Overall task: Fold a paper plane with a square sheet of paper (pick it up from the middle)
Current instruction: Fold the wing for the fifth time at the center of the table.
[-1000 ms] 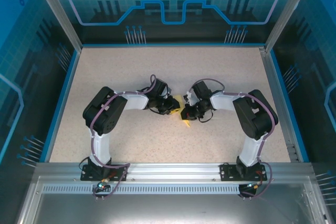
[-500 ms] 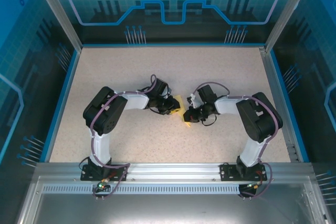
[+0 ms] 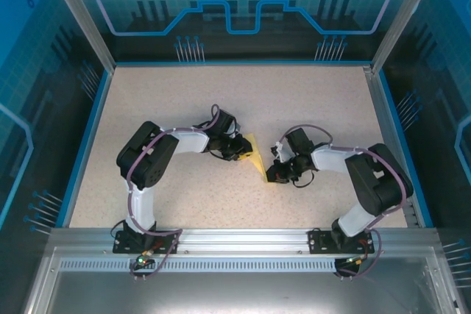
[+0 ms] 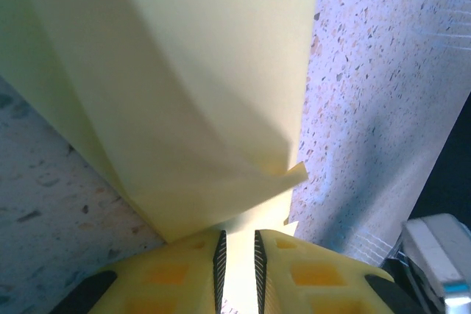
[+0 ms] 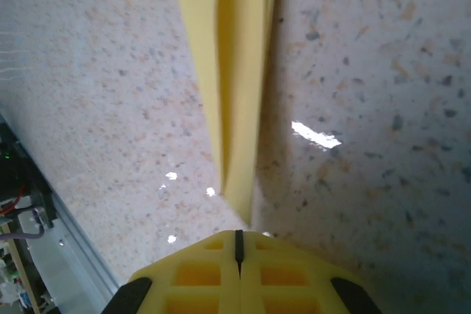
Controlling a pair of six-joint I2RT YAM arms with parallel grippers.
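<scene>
The sheet of paper (image 3: 255, 157) lies near the middle of the table (image 3: 184, 93), folded into a long, narrow yellow wedge. Its wide end points away from the arm bases and its thin tip points toward them. In the left wrist view its layers rise as a broad curved flap with one small loose corner curling out at the side.

The left gripper (image 4: 237, 254) is at the wide end. Its yellow fingers (image 4: 176, 273) stand partly open with paper showing in the gap. The right gripper (image 5: 238, 251) sits at the thin tip with its fingers pressed fully together. The tip runs right up to them, but I cannot tell whether it is nipped between them or only touching.

The two black wrists crowd the sheet from either side, and in the top view the left one covers part of its edge. Looped cables (image 3: 215, 112) hang over both forearms. A blue rim (image 3: 88, 145) borders the speckled table, and an aluminium rail (image 3: 243, 240) carrying the arm bases runs along the near edge.
</scene>
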